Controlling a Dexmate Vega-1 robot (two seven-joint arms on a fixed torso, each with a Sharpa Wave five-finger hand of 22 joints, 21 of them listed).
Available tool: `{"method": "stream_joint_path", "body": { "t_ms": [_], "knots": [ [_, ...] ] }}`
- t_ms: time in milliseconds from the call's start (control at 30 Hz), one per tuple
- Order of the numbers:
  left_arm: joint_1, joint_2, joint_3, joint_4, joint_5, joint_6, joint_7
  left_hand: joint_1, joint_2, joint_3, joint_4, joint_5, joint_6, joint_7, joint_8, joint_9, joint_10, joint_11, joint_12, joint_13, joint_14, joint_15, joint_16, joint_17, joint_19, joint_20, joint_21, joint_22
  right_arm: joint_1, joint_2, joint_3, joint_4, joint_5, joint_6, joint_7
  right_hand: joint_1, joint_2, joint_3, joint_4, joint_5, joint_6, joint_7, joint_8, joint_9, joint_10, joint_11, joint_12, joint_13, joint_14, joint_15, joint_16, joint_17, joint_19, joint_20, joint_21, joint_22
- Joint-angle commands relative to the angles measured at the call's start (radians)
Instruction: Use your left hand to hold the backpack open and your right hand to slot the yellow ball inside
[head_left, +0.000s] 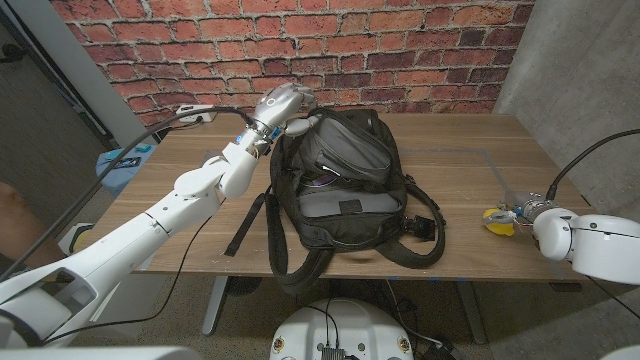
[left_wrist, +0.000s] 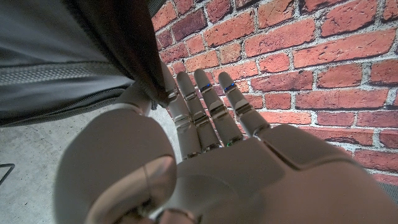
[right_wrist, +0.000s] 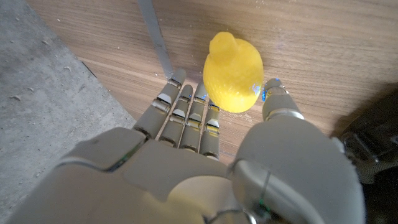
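Black backpack (head_left: 345, 185) lies in the middle of the wooden table (head_left: 470, 215), top end toward the far brick wall (head_left: 400, 50), straps trailing off the near edge. Main compartment gapes; grey lining visible inside in the head view.

Left hand (head_left: 283, 104) at the far left top corner of the backpack. In the left wrist view the left hand (left_wrist: 205, 149) has its fingers (left_wrist: 208, 106) stretched out straight toward the brick wall (left_wrist: 311, 56), with a fold of the backpack's black fabric (left_wrist: 134, 56) caught between thumb and nearest finger. Reads as holding the bag's rim, pinched at the edge. Grip looks light; how much fabric is caught cannot be told.

Right hand (head_left: 520, 213) on the right side of the table, near edge, well apart from the backpack. Yellow ball (head_left: 495, 220) sits on the table just left of it. In the right wrist view the yellow object (right_wrist: 234, 73) is lemon-shaped, with a small nub on 1 end, resting on the wood. The right hand (right_wrist: 211, 155) has fingers (right_wrist: 186, 115) on one side and thumb on the other, flanking it. Fingertips touch or nearly touch it; whether they are clamped on it cannot be told. Ball appears to be on the table surface.

Black cable (head_left: 180, 122) runs over the left arm from the left.
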Motion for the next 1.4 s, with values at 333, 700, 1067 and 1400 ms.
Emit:
{"method": "stream_joint_path", "body": {
  "t_ms": [333, 700, 1067, 1400],
  "knots": [
    [-0.005, -0.003, -0.001, 0.017, -0.007, -0.008, 0.007, 0.01, 0.002, -0.003, 0.001, 0.008, -0.003, 0.002, 0.005, 0.0, 0.017, -0.015, -0.002, 0.0, 0.01, -0.001, -0.003, 0.003, -0.007, -0.003, 0.01, 0.0, -0.077, -0.007, 0.12, -0.027, 0.022, -0.017, 0.053, -0.028, -0.012, -0.033, 0.015, 0.0, -0.061, 0.023, -0.027, 0.006, -0.079, 0.053, -0.025, 0.017, -0.062, -0.015, -0.023, 0.014, -0.048, 0.025, -0.019, 0.006],
    [-0.013, -0.007, 0.004, 0.033, -0.012, -0.023, 0.014, 0.009, 0.001, -0.002, 0.001, 0.008, -0.005, 0.002, 0.008, 0.002, 0.017, -0.019, -0.004, 0.0, 0.012, -0.002, -0.006, 0.003, -0.008, -0.002, 0.012, 0.0, -0.193, -0.007, 0.25, -0.055, 0.036, -0.061, 0.059, -0.037, -0.014, -0.042, 0.018, 0.001, -0.079, 0.029, -0.031, 0.006, -0.105, 0.064, -0.035, 0.021, -0.082, -0.002, -0.029, 0.017, -0.061, 0.034, -0.021, 0.006],
    [-0.017, -0.01, 0.01, 0.034, -0.01, -0.027, 0.014, 0.012, 0.002, -0.002, 0.0, 0.008, -0.006, 0.002, 0.008, -0.001, 0.018, -0.017, -0.004, 0.001, 0.012, -0.002, -0.007, 0.006, -0.01, -0.003, 0.015, -0.001, -0.291, -0.007, 0.342, -0.059, 0.03, -0.074, 0.066, -0.038, -0.015, -0.046, 0.017, 0.003, -0.085, 0.027, -0.031, 0.006, -0.111, 0.064, -0.037, 0.024, -0.088, 0.0, -0.03, 0.017, -0.067, 0.034, -0.021, 0.006],
    [-0.024, -0.012, 0.016, 0.036, -0.008, -0.032, 0.005, 0.012, 0.002, -0.003, 0.0, 0.007, -0.003, 0.001, 0.009, -0.005, 0.019, -0.017, -0.005, 0.001, 0.012, -0.001, -0.008, 0.008, -0.016, -0.003, 0.015, -0.001, -0.289, -0.006, 0.328, -0.052, 0.017, -0.071, 0.08, -0.038, -0.013, -0.05, 0.016, 0.005, -0.103, 0.028, -0.034, 0.007, -0.132, 0.073, -0.045, 0.027, -0.105, 0.007, -0.035, 0.018, -0.083, 0.036, -0.023, 0.007]
  ]
}}
